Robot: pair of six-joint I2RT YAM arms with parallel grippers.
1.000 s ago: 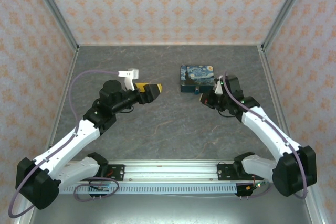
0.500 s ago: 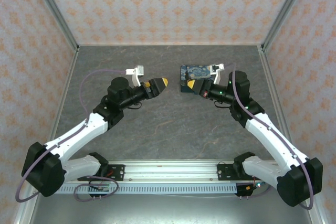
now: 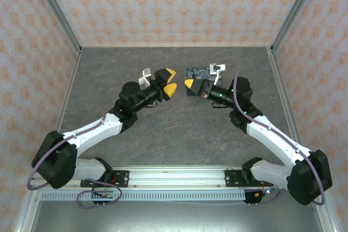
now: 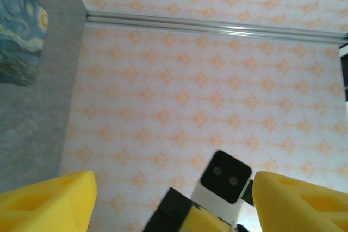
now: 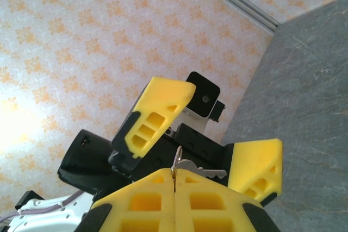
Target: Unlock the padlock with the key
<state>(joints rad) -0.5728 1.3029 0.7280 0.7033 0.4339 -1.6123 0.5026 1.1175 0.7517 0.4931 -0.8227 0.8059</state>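
Right jaws clamp the tiny thin silvery metal key [image 5: 178, 168] aloft over the grey worktop [image 3: 163, 129], near the night-sky painted box [image 3: 196, 72]; left jaws stand apart facing it, likely ready to take or steady it.

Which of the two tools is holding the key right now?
The right tool: its jaws are shut, with the thin silvery key pinched between them and sticking out. The left tool stands open and grips nothing.
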